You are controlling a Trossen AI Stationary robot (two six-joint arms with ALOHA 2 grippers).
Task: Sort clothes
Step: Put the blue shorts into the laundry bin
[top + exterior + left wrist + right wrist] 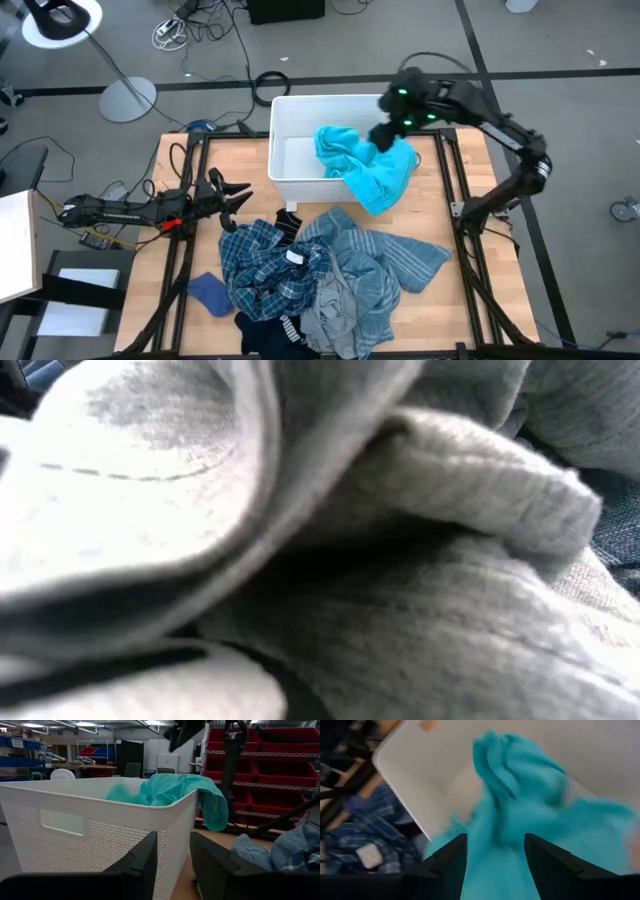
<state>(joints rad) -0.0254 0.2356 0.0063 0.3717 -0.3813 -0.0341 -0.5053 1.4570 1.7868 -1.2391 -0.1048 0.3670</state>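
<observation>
A bright turquoise top [365, 165] lies partly inside the white bin [300, 100] and hangs over its near right rim; it also shows in the left wrist view [170, 790]. My right gripper [385, 130] is open just above it [530, 795]. My left gripper [235, 195] is open and empty, level, beside the bin's near left corner [75, 815]. A pile lies on the table near the front: a blue-and-white plaid shirt [265, 265], a grey-blue striped piece [385, 260], a grey piece [335, 315] and a navy item with white stripes [275, 330]. My right gripper points down over the turquoise top, its open fingers [445, 865] above the cloth [495, 845] with none of it between them.
A small blue cloth [210, 292] lies at the pile's left. Grey fabric [400, 610] fills the low view. Bare wood [430, 200] shows right of the bin and between the bin and the pile. Cables and a lamp base lie on the floor beyond the table.
</observation>
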